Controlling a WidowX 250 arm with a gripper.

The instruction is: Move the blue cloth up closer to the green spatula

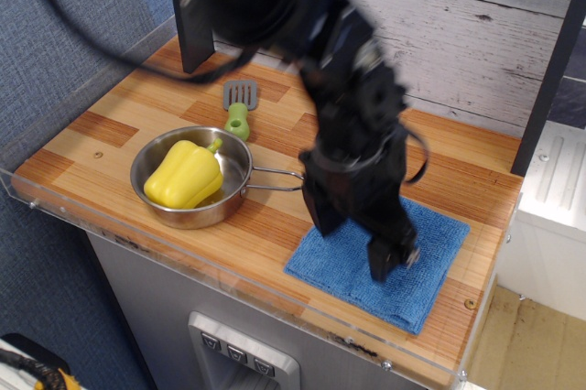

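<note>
Bulky black arm [352, 124], looping black cables, black pincer [355, 242]
</note>
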